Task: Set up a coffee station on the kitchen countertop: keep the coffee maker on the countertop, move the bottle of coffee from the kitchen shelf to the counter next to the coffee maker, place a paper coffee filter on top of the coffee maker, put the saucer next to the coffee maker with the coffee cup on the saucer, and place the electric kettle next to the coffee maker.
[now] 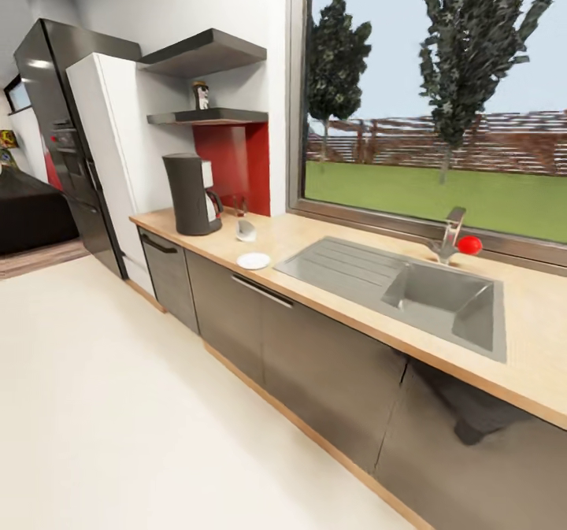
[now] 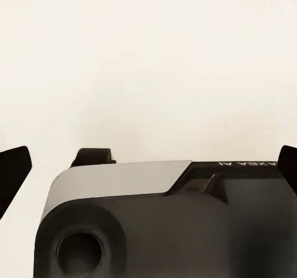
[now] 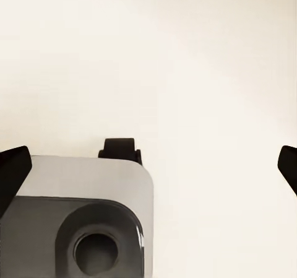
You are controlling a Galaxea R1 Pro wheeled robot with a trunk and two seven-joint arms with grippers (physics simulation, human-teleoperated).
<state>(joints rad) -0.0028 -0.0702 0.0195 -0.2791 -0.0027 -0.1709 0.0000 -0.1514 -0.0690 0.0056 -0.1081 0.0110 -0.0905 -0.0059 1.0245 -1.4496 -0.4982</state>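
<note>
Coffee maker [image 1: 191, 194], dark grey, is seen on the far-left wooden bench [image 1: 331, 239]; a white saucer [image 1: 253, 261] lies nearby, a small bottle [image 1: 201, 94] remains shelved. Both fingers are spread, empty.

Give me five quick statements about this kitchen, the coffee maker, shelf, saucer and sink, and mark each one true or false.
1. The coffee maker stands on the countertop. True.
2. The bottle is on the counter beside the coffee maker. False: it stands on the lower shelf above it.
3. The saucer lies on the counter between the coffee maker and the sink. True.
4. A cup sits on the saucer. False: the saucer is bare; a small pale object, too blurred to identify, lies apart from it.
5. Both grippers hold something. False: the left gripper and right gripper are open and empty, above the pale floor.
</note>
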